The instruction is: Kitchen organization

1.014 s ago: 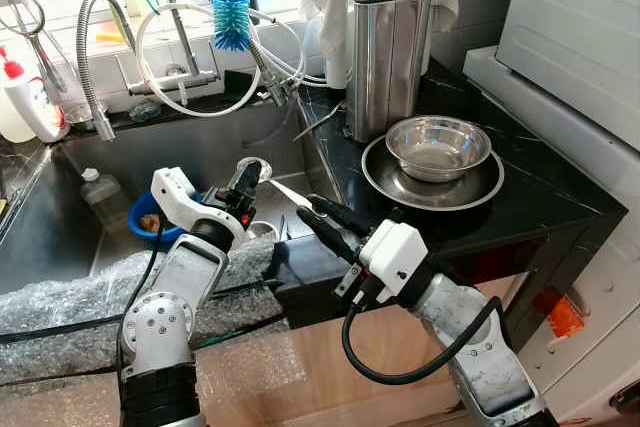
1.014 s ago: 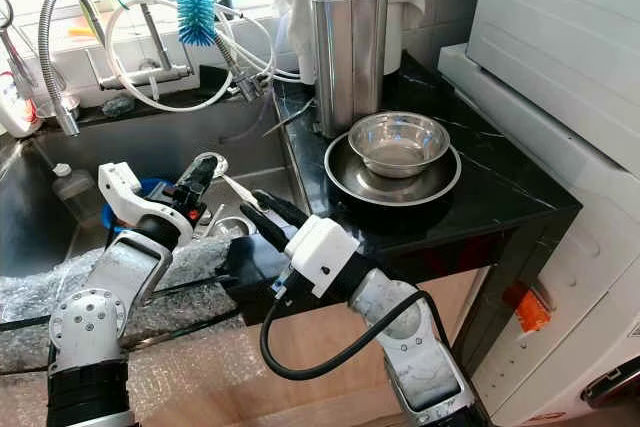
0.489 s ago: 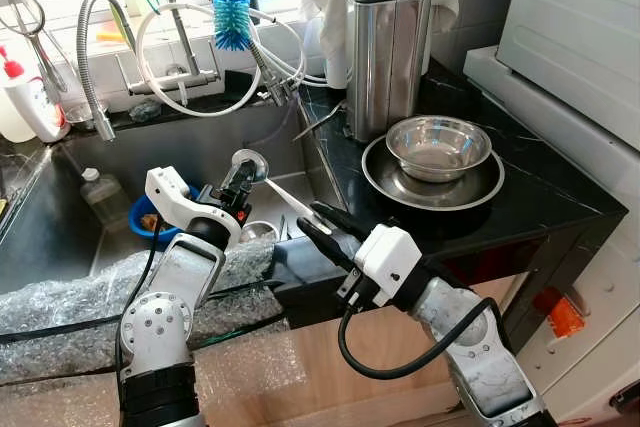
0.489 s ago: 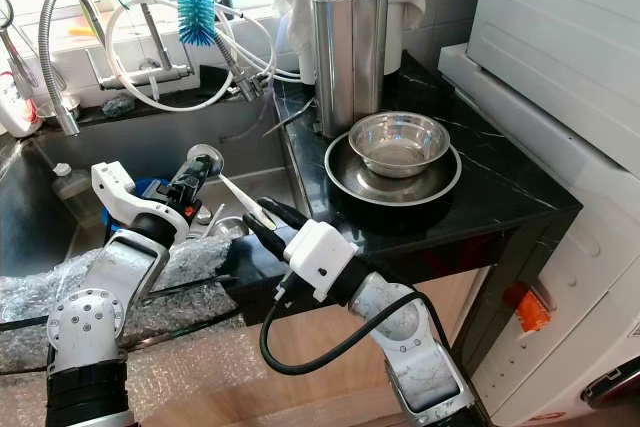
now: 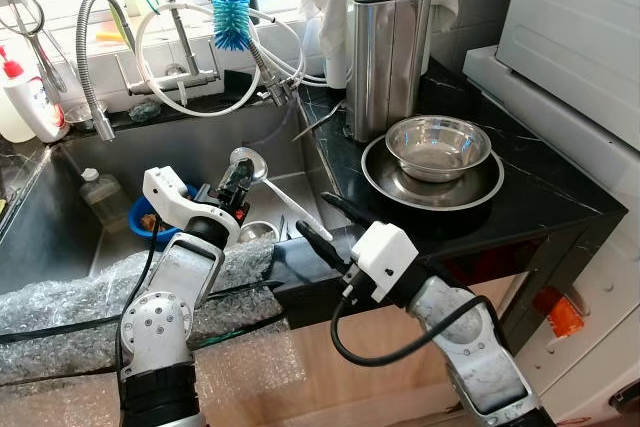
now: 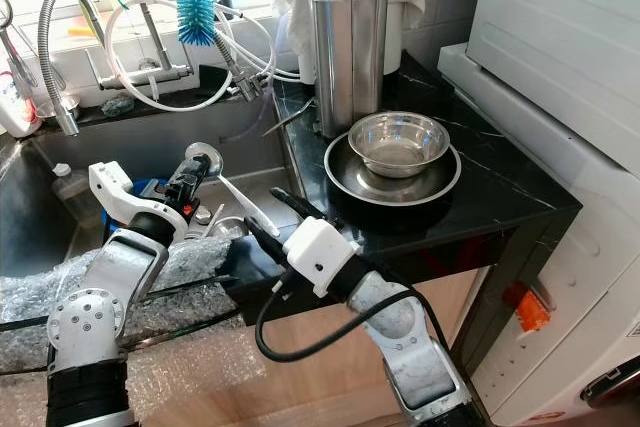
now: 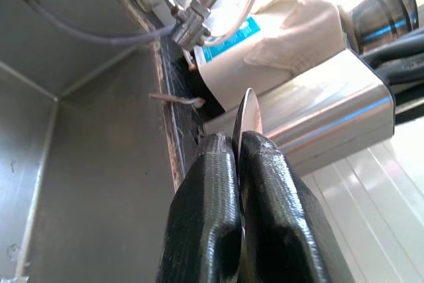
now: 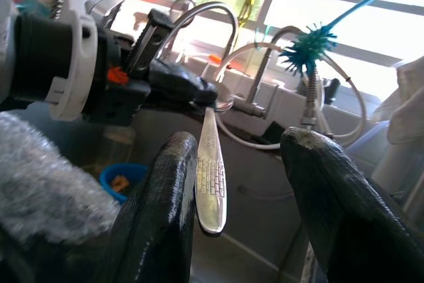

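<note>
Black marble counter point(image 5: 520, 197) runs beside a steel sink point(image 5: 60, 237), where a round steel bowl on a steel plate point(image 5: 437, 147) and a steel knife block point(image 5: 385, 42) stand. Over the sink's edge, the left gripper point(image 5: 237, 179) is clamped on the bowl end of a long silver spoon point(image 5: 285, 202), holding it out with the handle pointing toward the other arm. The right gripper point(image 8: 252, 170) has its fingers spread, one on each side of the textured handle without touching it. This looks like a hand-over, probably so the spoon can reach the sink side.
</note>
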`<state>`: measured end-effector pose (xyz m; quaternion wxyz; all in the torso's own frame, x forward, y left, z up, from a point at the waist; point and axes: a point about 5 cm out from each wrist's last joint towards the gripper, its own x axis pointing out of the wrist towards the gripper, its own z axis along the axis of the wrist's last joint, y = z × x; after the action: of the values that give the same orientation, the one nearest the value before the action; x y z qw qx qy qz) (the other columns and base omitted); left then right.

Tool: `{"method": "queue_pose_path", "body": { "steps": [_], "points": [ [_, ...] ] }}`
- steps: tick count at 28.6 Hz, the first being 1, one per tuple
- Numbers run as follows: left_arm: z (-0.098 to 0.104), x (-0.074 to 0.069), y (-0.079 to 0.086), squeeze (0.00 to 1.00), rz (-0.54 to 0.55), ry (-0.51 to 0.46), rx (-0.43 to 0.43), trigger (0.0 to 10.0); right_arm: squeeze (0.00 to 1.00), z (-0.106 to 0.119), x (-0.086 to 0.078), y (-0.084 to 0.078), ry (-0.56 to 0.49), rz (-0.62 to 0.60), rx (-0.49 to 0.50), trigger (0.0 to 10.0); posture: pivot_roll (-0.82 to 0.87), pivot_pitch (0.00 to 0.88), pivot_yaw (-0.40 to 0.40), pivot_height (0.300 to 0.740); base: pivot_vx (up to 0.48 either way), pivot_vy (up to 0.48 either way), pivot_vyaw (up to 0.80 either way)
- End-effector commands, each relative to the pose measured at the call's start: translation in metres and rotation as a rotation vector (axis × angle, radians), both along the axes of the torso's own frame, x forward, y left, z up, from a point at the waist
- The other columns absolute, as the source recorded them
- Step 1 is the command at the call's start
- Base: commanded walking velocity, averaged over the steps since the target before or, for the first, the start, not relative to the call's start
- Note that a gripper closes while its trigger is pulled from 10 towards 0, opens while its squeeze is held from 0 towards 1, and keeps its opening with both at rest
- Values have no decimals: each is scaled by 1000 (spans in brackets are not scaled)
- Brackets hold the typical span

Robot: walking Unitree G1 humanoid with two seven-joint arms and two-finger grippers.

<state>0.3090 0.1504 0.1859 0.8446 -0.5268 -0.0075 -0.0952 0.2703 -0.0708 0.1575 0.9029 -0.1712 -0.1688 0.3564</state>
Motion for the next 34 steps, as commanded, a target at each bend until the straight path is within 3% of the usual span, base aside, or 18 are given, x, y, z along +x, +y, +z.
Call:
{"method": "queue_pose_path", "body": {
  "steps": [1,5,11,16,17,18,20,21,27,31,34],
  "points": [
    [-17,0,11,0,64,98,24,0,0,21,8,-8,-75,-67,68,10000,-95,0,129,740,0,0,0],
    [-21,2,19,0,123,130,10,0,0,22,8,-9,-74,-81,83,10000,-96,0,129,740,0,0,0],
    [-36,1,53,0,408,252,-116,0,0,24,7,-9,-70,-103,111,10000,-99,0,128,740,0,0,0],
    [-40,-2,68,0,517,282,-169,314,0,24,7,-8,-65,-108,119,10000,-100,0,126,740,0,0,0],
    [-41,-2,72,0,547,293,-209,1529,0,24,7,-8,-64,-110,121,10000,-100,0,126,740,0,0,0],
    [-42,-2,73,0,560,302,-222,4549,0,24,7,-8,-63,-111,121,10000,-102,0,124,740,0,0,0],
    [-43,-3,73,0,572,315,-236,4549,0,24,7,-8,-63,-112,122,10000,-102,0,124,740,0,0,0],
    [-44,-3,74,0,585,326,-249,10000,0,24,6,-8,-63,-113,123,10000,-106,0,125,740,0,0,0],
    [-33,2,75,0,635,287,-172,10000,0,24,6,-9,-62,-119,125,10000,-110,0,124,740,0,0,0],
    [-18,10,68,0,589,247,-306,10000,0,24,5,-7,-58,-115,129,10000,-110,0,124,740,0,0,0],
    [-15,12,64,0,568,235,-334,10000,0,23,5,-7,-56,-115,129,10000,-110,0,124,740,0,0,0]
  ]
}}
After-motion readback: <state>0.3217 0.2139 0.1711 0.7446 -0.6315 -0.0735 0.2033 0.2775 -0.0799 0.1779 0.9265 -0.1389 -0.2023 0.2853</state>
